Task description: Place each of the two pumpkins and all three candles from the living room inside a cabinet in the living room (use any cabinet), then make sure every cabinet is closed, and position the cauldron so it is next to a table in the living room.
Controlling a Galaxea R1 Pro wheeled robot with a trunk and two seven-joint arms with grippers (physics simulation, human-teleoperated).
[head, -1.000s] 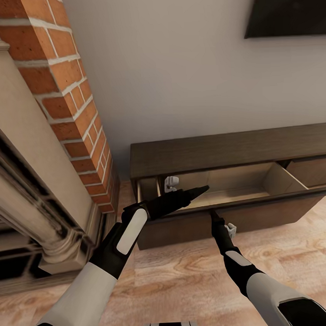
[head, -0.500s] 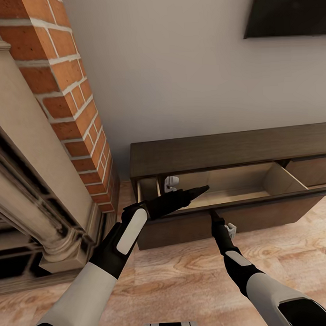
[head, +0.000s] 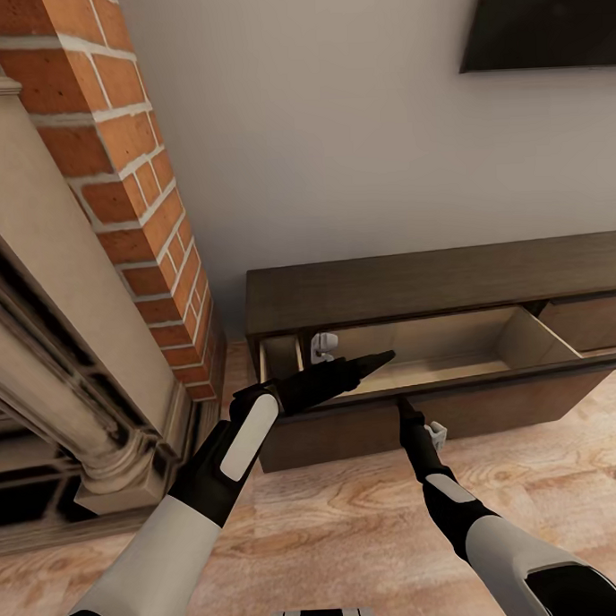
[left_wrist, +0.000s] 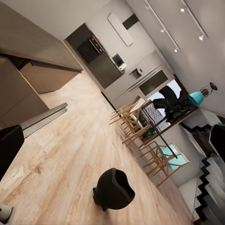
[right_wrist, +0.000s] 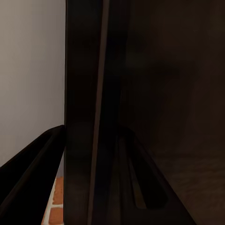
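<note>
One drawer of the cabinet (head: 432,285) stood open and looked empty, the right gripper (head: 405,409) clamped on its front edge, the left gripper (head: 382,357) open above it, the cauldron (left_wrist: 114,189) sitting on the floor well apart; stocking probably came next.

A red brick chimney (head: 127,163) and pale stone fireplace surround (head: 50,355) fill the frame's left. A plain grey wall (head: 318,137) rises behind, a dark screen (head: 546,20) upper right, light wood floor (head: 353,521) below.

No readable text, labels, brands or nos. anywhere: cabinet (head: 415,290), wall, kitchen units all blank.
</note>
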